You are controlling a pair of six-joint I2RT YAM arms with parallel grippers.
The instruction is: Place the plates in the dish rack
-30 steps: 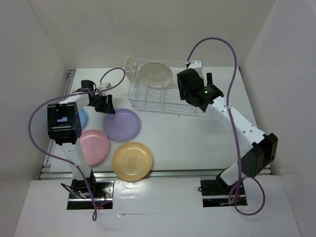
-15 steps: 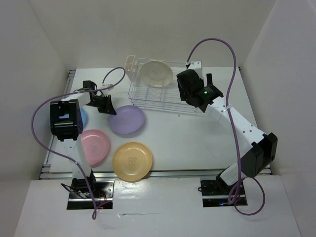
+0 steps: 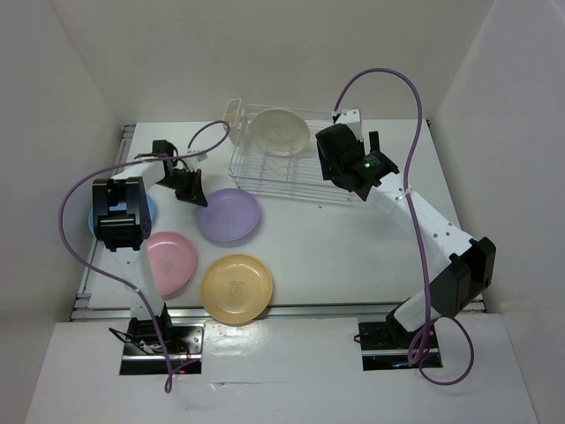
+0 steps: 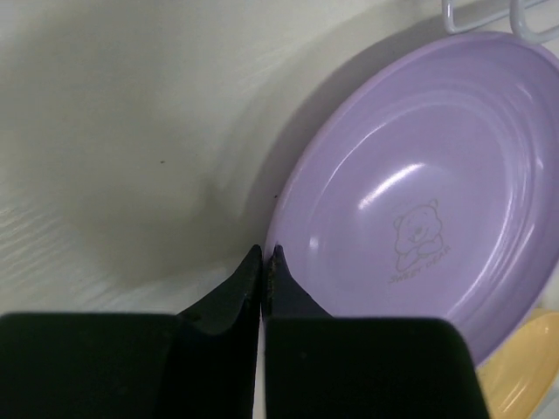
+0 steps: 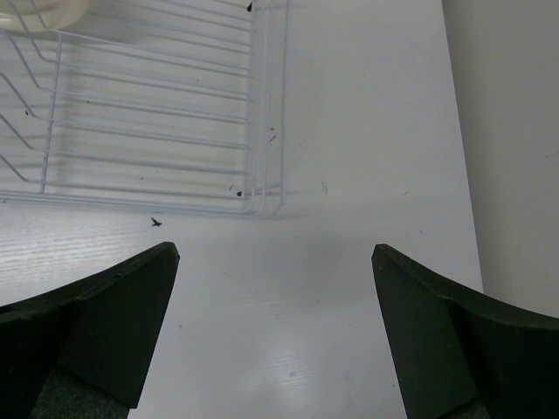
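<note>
Left fingers [image 4: 231, 292] clamp the round matte purple plate [image 3: 228, 215] by its rim, likely to stand it in the white wire rack [image 3: 284, 173]; right fingers [image 5: 113, 305] gape empty.

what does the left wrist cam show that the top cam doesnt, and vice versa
Only left wrist: the bear print inside the round purple plastic plate, and the left gripper pinched shut on its rim. Only top external: the round cream plate in the white wire dish rack, the round pink plate, a sliver of light blue plate, the right arm. Both: the purple plate, the round yellow-orange plate, some rack wire.
</note>
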